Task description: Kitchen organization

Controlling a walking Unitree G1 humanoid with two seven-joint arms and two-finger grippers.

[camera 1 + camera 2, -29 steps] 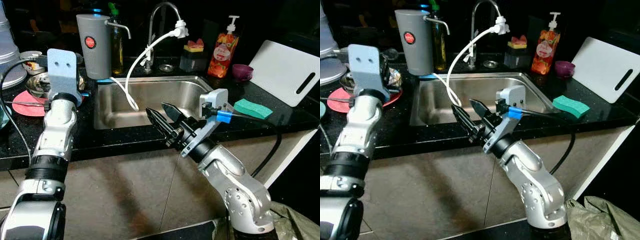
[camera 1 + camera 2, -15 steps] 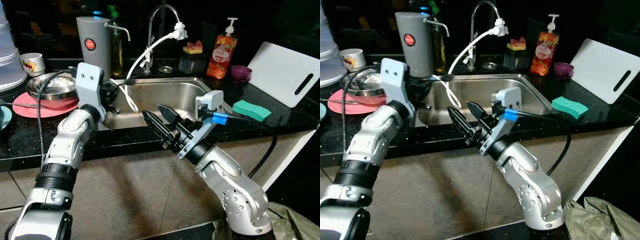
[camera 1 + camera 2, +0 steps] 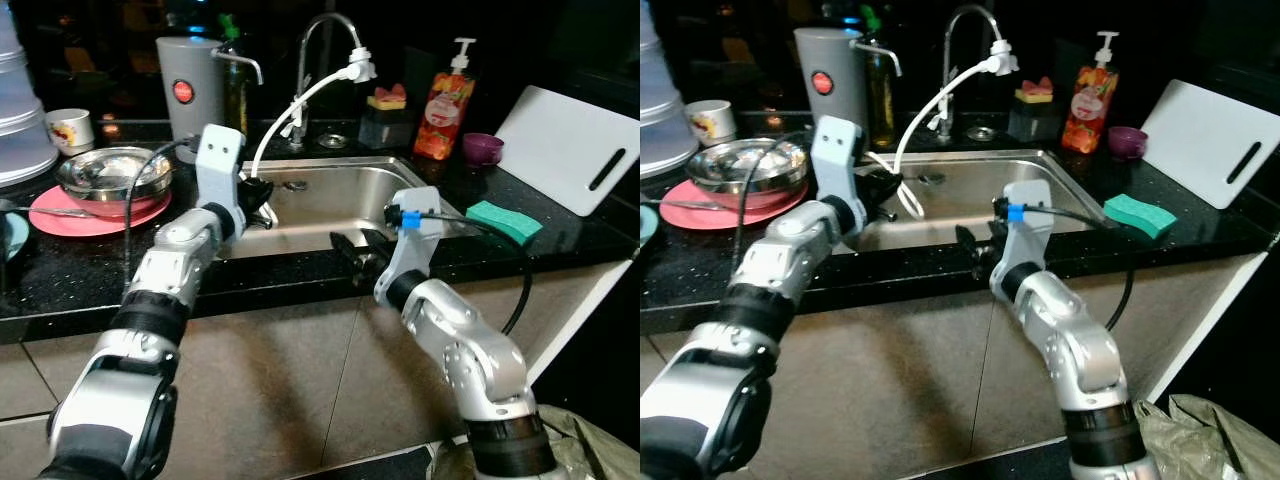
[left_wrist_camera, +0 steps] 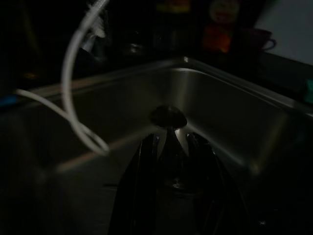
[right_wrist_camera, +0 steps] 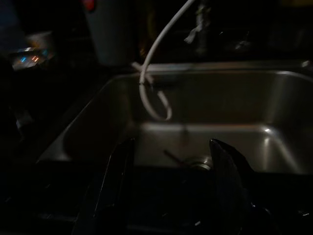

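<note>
Two grippers are at the sink, and we read the left one as bringing something over from the left counter. Our left gripper (image 4: 168, 161) hangs over the left part of the sink (image 3: 400, 160), its two black fingers (image 4: 142, 186) nearly closed on a dark, rounded piece; we judge it a small utensil, though the shade keeps us from naming it. Our right gripper (image 5: 171, 171) sits at the front rim with its fingers spread wide and nothing between them, pointed into the basin.

The white hose (image 3: 300, 100) drops from the tap (image 3: 325, 30) and loops inside the sink, near the left gripper, so it could snag.

The head views give us the surroundings: a metal bowl (image 3: 115, 172) on a pink plate (image 3: 60, 215) to the left, a green sponge (image 3: 503, 218) and white cutting board (image 3: 575, 145) to the right. The wrist views add the drain (image 5: 198, 162) on the sink floor, and the closeness of the left fingers.
</note>
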